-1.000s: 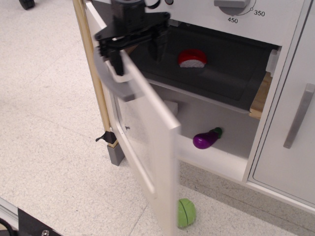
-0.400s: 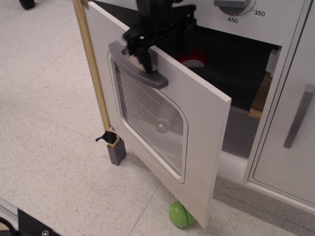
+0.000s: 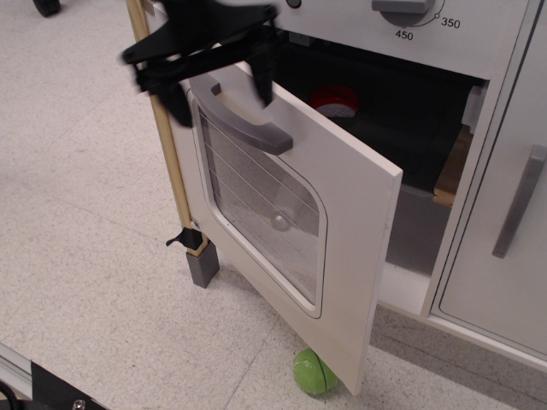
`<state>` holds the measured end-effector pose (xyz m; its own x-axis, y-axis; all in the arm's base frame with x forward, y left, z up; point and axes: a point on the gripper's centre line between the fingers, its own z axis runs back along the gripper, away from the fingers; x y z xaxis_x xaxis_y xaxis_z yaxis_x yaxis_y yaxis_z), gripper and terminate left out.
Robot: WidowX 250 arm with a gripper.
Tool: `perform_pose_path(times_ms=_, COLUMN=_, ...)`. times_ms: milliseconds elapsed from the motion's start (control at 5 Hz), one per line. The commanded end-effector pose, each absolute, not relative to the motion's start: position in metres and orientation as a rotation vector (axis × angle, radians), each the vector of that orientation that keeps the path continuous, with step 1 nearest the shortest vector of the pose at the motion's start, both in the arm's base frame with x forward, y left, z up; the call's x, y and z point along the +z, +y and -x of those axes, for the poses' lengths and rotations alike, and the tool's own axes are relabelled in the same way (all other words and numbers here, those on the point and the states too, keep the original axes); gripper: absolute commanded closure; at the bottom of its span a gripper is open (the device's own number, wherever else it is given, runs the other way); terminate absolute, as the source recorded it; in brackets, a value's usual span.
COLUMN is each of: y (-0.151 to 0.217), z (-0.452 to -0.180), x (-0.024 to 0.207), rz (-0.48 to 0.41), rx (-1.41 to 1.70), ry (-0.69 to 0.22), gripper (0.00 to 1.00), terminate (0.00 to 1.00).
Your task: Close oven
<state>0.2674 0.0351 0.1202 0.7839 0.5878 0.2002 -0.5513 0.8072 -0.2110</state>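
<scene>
The white oven door [image 3: 342,222] stands ajar, swung about halfway toward the oven front, hinged on the left. Its clear wire-lined window [image 3: 265,213] and grey bar handle [image 3: 248,128] face me. Behind it I see the dark grey inner shelf [image 3: 410,128] with a red and white toy [image 3: 335,98] on it. My black gripper [image 3: 211,85] is at the door's upper left, just above the handle, motion-blurred. Its fingers are spread wide and hold nothing; one fingertip [image 3: 263,81] hangs just over the handle.
A green ball [image 3: 312,371] lies on the floor under the door's lower corner. A narrow white cabinet door [image 3: 487,282] with a vertical grey handle [image 3: 521,201] is at the right. A wooden post [image 3: 162,128] edges the kitchen's left side. A grey knob [image 3: 406,10] is above.
The door swung from wide open to half shut, hiding the purple eggplant. Since then the door has stayed put and my gripper has shifted left and spread wider.
</scene>
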Motion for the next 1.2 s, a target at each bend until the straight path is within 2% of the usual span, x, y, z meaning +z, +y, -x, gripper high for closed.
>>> perform_pose_path(times_ms=0, y=0.032, z=-0.269, x=0.078, rz=0.092, rx=0.357, ry=-0.215, gripper=0.0, terminate=0.0)
perform_pose_path(times_ms=200, y=0.013, z=-0.273, x=0.052, rz=0.09, rx=0.24, ry=-0.214, gripper=0.0, terminate=0.0)
perform_pose_path(times_ms=400, y=0.0, z=-0.28, x=0.044, rz=0.12, rx=0.204, ry=-0.235, gripper=0.0, terminate=0.0)
perform_pose_path(times_ms=600, y=-0.014, z=-0.293, x=0.041, rz=0.177, rx=0.164, ry=-0.242, gripper=0.0, terminate=0.0)
perform_pose_path(times_ms=1000, y=-0.03, z=-0.331, x=0.037, rz=0.163, rx=0.176, ry=-0.299, gripper=0.0, terminate=0.0)
